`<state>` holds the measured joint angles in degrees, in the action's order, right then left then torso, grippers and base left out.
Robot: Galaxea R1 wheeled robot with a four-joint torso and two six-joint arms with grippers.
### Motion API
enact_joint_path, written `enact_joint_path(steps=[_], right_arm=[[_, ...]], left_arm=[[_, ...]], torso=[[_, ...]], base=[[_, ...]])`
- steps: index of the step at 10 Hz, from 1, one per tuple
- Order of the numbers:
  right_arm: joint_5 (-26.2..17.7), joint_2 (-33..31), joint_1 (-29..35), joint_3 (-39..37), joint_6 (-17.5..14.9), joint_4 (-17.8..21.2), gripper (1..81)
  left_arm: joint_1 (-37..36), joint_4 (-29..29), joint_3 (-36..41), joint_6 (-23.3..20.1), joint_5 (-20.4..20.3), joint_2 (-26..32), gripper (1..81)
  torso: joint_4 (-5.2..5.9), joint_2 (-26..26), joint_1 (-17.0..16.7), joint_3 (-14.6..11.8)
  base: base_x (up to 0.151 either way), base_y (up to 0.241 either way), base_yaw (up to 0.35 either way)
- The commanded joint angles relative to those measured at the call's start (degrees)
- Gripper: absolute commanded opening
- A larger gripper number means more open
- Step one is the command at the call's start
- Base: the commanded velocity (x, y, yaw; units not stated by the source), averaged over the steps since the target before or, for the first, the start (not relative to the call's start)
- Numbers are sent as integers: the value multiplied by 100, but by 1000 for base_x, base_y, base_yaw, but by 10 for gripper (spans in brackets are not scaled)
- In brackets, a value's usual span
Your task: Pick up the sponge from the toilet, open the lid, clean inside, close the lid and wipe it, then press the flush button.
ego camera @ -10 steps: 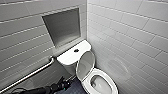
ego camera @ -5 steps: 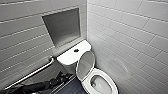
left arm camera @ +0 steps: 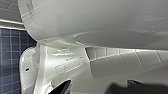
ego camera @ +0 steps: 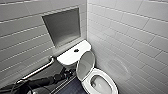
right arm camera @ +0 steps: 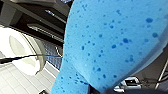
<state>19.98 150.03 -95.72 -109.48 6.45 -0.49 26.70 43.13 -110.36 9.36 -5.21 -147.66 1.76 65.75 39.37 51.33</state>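
Note:
The white toilet (ego camera: 100,83) stands in the corner with its lid (ego camera: 85,65) raised against the tank, so the bowl lies open. On the flat tank top sits the round dark flush button (ego camera: 76,50). My left arm reaches in low from the left, and its gripper (ego camera: 68,73) is beside the tank, just left of the lid. In the left wrist view, the left gripper (left arm camera: 100,88) is open close under the white ceramic body (left arm camera: 100,22). Seen very close in the right wrist view, the bright blue sponge (right arm camera: 112,42) is held in my shut right gripper (right arm camera: 105,90), with the bowl (right arm camera: 22,55) beyond.
A metal grab bar (ego camera: 37,71) runs along the left tiled wall. A recessed niche (ego camera: 63,26) sits above the tank. The right tiled wall (ego camera: 130,45) stands close beside the bowl. Dark blue floor tiles (ego camera: 72,88) lie left of the bowl.

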Motion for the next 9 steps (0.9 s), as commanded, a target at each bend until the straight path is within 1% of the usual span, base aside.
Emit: enact_joint_path(steps=[1,3,5,6,9], right_arm=[[-390,-84,-189,183,-3,-163,10],[-390,-129,-136,165,58,-162,10],[-390,-155,-119,130,67,-162,10],[-390,-155,-92,69,67,-153,10],[-425,3,-75,-335,67,-136,10]], left_arm=[[-819,-42,137,13,362,-123,811],[-741,-129,392,-31,556,-282,811],[-513,-682,779,-31,713,-264,811],[-380,-903,876,-31,881,-246,811],[357,-1851,1095,-40,1127,-88,811]], torso=[[0,0,0,0],[0,-2,0,0],[0,-2,0,0],[0,-2,0,0],[0,-2,0,0]], base=[[0,0,0],[0,0,0],[0,0,0],[0,0,0],[0,0,0]])
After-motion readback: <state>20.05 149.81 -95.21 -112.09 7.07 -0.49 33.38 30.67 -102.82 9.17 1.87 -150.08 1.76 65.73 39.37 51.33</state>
